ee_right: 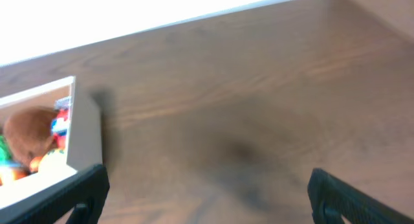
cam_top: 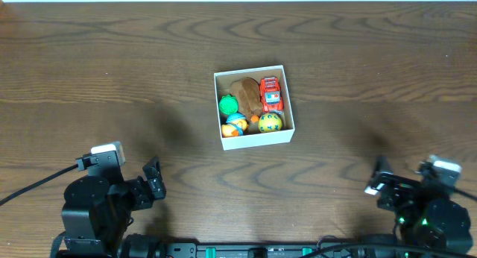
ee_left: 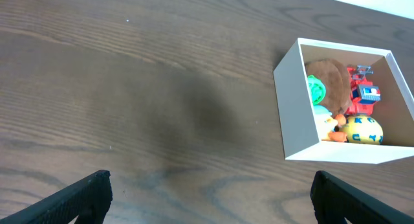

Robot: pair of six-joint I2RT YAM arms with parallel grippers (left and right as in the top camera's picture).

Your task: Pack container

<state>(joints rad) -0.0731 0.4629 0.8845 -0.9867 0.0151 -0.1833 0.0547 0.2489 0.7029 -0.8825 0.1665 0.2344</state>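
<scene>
The container (cam_top: 256, 139) is a square white cardboard box at the middle of the table. Inside lie a brown plush toy (cam_top: 246, 92), a red toy truck (cam_top: 271, 93), a green ball (cam_top: 228, 104), a yellow ball (cam_top: 270, 122) and a blue-orange toy (cam_top: 235, 125). It also shows in the left wrist view (ee_left: 296, 114) and the right wrist view (ee_right: 86, 133). My left gripper (ee_left: 207, 198) is open and empty at the front left, away from the box. My right gripper (ee_right: 207, 195) is open and empty at the front right.
The dark wood table (cam_top: 112, 64) spreads all round the box. A black cable (cam_top: 37, 185) runs from the left arm's wrist. The right arm's base (cam_top: 432, 213) sits at the front right corner.
</scene>
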